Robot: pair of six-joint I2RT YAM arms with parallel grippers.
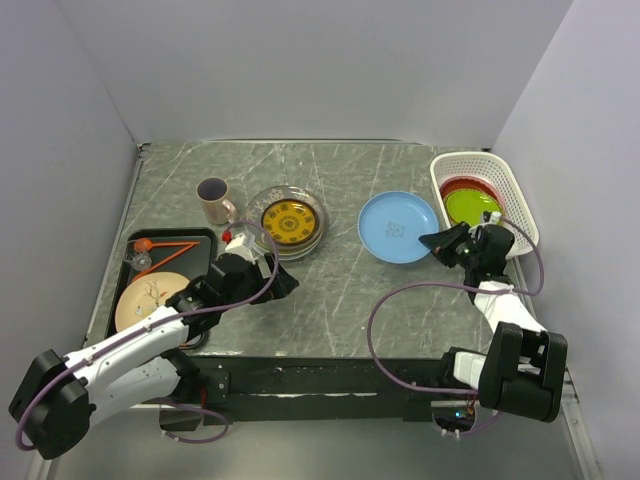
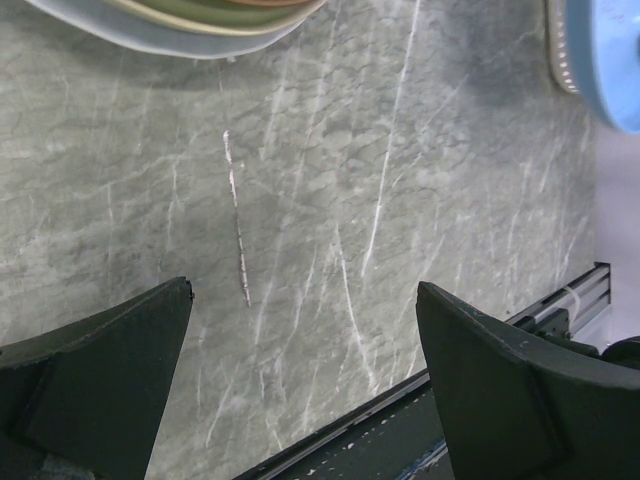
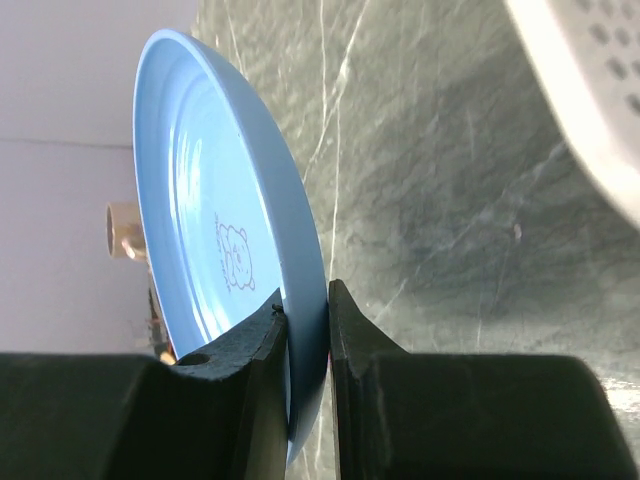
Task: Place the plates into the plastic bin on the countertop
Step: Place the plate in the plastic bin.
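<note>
Blue plate (image 1: 398, 227): right gripper (image 3: 305, 305) clamped on its rim, plate held up well above countertop (image 1: 330, 290) beside white bin (image 1: 470, 160). Bin holds green plate (image 1: 472, 206) on red plate (image 1: 455, 186). Left gripper (image 2: 305, 300) wide open, empty, over bare countertop near patterned plate stack (image 1: 289, 221).

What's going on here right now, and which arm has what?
The right pincer is shut on the rim of the blue plate, just beside the plastic bin. The bin already holds a green plate lying on a red plate. The left pincer hangs open and empty over the countertop, near the yellow-patterned plate. A beige plate sits on the black tray.
</note>
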